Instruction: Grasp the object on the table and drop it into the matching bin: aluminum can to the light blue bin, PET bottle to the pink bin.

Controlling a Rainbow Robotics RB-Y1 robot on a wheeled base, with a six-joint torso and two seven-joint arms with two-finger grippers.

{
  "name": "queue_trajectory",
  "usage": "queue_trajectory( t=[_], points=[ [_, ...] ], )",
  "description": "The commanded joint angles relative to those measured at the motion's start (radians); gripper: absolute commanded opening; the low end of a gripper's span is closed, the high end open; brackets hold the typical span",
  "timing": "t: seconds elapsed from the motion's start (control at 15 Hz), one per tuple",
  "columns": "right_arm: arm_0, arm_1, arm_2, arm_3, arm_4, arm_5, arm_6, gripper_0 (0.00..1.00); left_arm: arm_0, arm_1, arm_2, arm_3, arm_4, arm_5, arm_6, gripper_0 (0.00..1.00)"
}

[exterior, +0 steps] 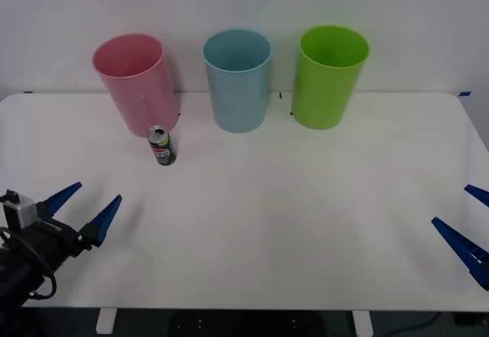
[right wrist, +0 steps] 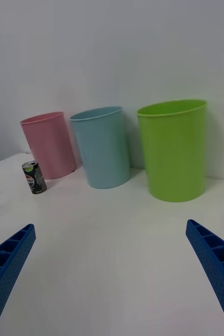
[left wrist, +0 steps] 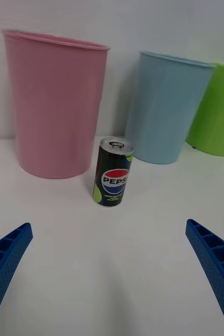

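The left tool (exterior: 85, 205) hangs over the near left corner of the counter (exterior: 306, 222), its two blue ribbed fingers (exterior: 105, 218) spread wide with nothing between them; in the left wrist view the same fingers (left wrist: 4, 262) sit far apart, the can framed in the gap well beyond them; the arm behind the tool is cut off by the picture's edge. The right tool (exterior: 466, 218) hangs over the near right edge of the counter, likewise spread open and holding nothing; most of it is cut off at the frame's right border, so just the blue finger tips show.

Farther out from the left tool, the aluminum can (exterior: 161, 145) stands upright on the counter, long axis vertical, silver top and pull tab facing up; its round red-white-blue logo faces the near left, toward the left tool. It stands just in front of the pink bin (exterior: 136, 83), near that bin's right side; whether the two touch is hard to tell from the front, though the left wrist view shows a small gap.

Along the far edge the pink bin stands leftmost, the light blue bin (exterior: 238, 79) in the middle, a green bin (exterior: 329, 76) to the right; all three upright, mouths open upward, their bottoms inside hidden.
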Motion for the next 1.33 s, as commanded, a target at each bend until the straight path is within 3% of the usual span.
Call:
queue_trajectory(
  t=[0.07, 0.6, 1.33],
  points=[
    [0.0, 0.0, 0.0, 0.0, 0.0, 0.0, 0.0, 1.0, -0.044, -0.023, -0.001, 0.039, -0.034, 0.026, -0.01, 1.0],
    [0.0, 0.0, 0.0, 0.0, 0.0, 0.0, 0.0, 1.0, -0.194, -0.124, -0.003, 0.18, -0.163, 0.091, -0.055, 1.0],
    [0.0, 0.0, 0.0, 0.0, 0.0, 0.0, 0.0, 1.0, -0.426, -0.129, -0.096, 0.434, -0.158, 0.213, -0.113, 1.0]
  ],
)
